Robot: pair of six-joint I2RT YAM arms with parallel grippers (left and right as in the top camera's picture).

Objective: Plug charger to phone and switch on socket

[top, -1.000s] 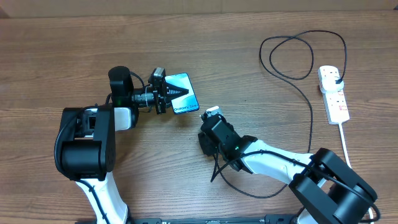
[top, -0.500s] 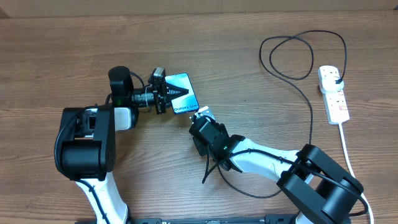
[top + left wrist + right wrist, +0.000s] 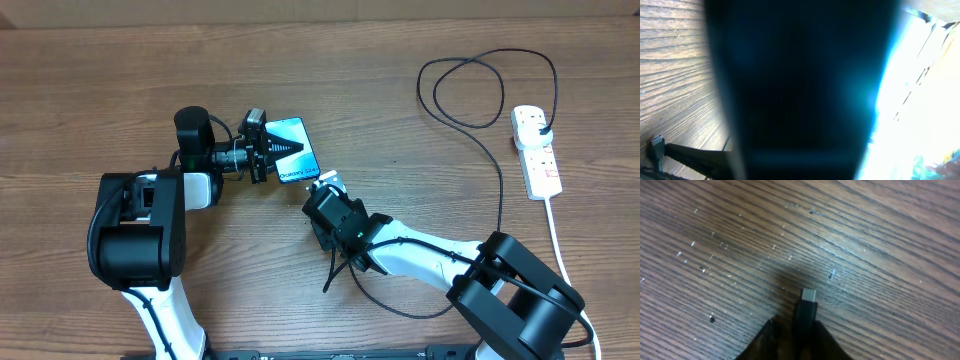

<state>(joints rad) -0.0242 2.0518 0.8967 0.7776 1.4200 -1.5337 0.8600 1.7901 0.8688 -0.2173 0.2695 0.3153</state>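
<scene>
Since a second ago, the right gripper (image 3: 327,186) has slid across the table (image 3: 400,90) toward the phone (image 3: 300,133), and its jaws have drawn in. It now sits just beside the phone's near corner, close to it, though we cannot tell whether the two touch. In the right wrist view we see the charger's (image 3: 807,309) small plug tip poking out ahead of the dark fingers (image 3: 765,342), which are closing on it from both sides, so this gripper is not yet clamped on the charger. The tip is down at the bare wood.

Behind the right gripper, the charger's thin black cable (image 3: 497,190) trails back under the arm. It then runs far out to the side and loops round to its black plug (image 3: 541,126), which is seated in the power strip (image 3: 538,160), well away from both grippers.

The left gripper (image 3: 272,150) has not shifted. Its fingers are closed on the phone, which lies directly ahead of it with the teal screen facing up. In the left wrist view the phone (image 3: 800,90) is so close that it fills most of the picture as a dark, blurred slab.
</scene>
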